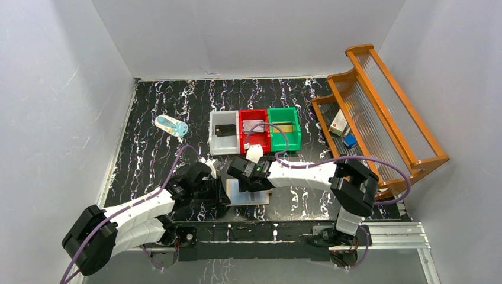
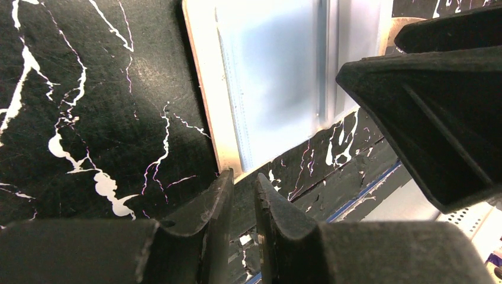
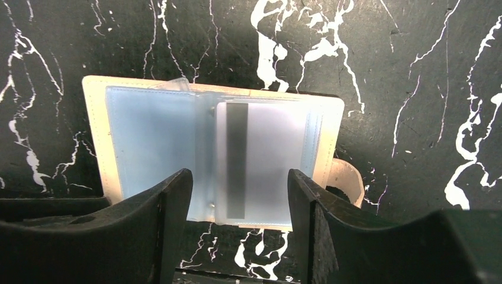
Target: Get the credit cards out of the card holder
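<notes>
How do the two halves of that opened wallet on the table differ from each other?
In the right wrist view, the card holder lies open. Its right pocket holds a pale card with a dark stripe; its left pocket looks empty. The snap tab sticks out beside the right pocket, none beside the left. Both pockets are pale grey-blue with a beige border.

matt leather-look card holder (image 3: 97, 136), glossy marbled table (image 3: 414, 89)
</notes>
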Controlling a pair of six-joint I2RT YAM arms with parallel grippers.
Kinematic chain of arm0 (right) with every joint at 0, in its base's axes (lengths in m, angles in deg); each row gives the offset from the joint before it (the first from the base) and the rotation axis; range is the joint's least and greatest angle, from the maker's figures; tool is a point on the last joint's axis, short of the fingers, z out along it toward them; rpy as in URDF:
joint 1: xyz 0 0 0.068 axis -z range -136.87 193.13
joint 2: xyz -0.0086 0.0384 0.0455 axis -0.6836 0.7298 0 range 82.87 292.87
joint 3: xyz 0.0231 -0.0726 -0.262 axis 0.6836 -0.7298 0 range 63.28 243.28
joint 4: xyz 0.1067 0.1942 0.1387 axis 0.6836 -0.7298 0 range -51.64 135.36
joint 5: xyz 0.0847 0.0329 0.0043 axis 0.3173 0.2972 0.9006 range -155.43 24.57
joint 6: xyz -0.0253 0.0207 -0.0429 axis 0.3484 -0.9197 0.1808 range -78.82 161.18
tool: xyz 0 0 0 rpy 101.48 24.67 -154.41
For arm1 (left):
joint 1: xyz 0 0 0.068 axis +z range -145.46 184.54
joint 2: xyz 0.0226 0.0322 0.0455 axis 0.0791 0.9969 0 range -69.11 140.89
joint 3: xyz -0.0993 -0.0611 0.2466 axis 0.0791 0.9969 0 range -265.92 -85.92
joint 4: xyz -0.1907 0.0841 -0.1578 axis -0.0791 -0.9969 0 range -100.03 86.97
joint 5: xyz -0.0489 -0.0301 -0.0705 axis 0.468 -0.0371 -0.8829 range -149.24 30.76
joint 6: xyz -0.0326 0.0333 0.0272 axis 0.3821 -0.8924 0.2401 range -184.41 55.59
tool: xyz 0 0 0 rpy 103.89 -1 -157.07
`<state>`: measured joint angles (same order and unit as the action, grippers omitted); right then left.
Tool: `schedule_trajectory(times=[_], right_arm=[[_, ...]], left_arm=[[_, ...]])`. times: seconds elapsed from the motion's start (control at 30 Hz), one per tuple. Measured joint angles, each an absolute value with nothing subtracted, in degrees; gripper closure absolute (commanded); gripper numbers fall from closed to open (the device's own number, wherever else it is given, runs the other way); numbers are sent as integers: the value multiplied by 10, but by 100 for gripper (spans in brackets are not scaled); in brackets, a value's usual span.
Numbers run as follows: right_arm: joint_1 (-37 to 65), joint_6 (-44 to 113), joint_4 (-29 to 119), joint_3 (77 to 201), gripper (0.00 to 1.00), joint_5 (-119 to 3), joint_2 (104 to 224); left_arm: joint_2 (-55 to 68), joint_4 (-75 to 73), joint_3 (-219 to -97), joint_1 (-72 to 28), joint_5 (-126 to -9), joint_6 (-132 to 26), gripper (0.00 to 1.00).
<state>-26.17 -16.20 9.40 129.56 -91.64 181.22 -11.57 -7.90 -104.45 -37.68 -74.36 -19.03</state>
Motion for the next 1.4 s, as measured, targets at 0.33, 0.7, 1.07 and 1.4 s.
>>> schedule_trajectory(times=[0.33, 0.7, 1.07, 1.4], right_arm=[[-251, -156, 128, 1258, 29, -895, 1815], [-251, -150, 137, 1256, 23, -897, 1824], [-251, -131, 134, 1258, 24, -892, 1824], [-248, -129, 121, 1262, 24, -896, 1817]], left_arm=[[-116, -79, -1044, -377, -745, -194, 81], [-116, -80, -1044, -377, -747, -197, 81], [-115, -80, -1044, -377, -747, -200, 82], [-115, -84, -1044, -377, -747, -203, 82]])
